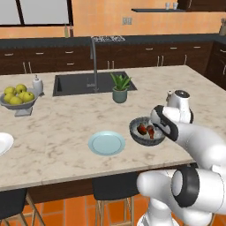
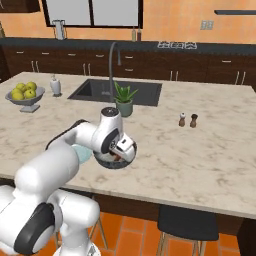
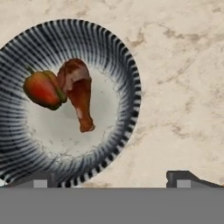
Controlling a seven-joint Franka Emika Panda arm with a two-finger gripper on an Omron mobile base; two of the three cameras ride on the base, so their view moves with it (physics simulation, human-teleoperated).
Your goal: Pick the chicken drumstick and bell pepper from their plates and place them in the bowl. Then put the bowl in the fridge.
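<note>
Jaws spread and empty, the gripper (image 3: 113, 178) hangs over the bowl (image 3: 127, 65) on the counter (image 3: 183, 65) — drumstick (image 3: 78, 94) and pepper (image 3: 43, 89) touching inside — where a shallow rim pinch could tip it and spill both.

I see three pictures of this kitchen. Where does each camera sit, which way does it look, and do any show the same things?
Left base view: behind the arm to its left, looking forward and down over the island; the white arm rises at lower right.
Right base view: behind to the right; the arm rises at lower left.
Hand view: on the hand, looking down into the bowl; the open gripper tips show at the bottom.
Shared: all three show the bowl holding the drumstick and pepper.
</note>
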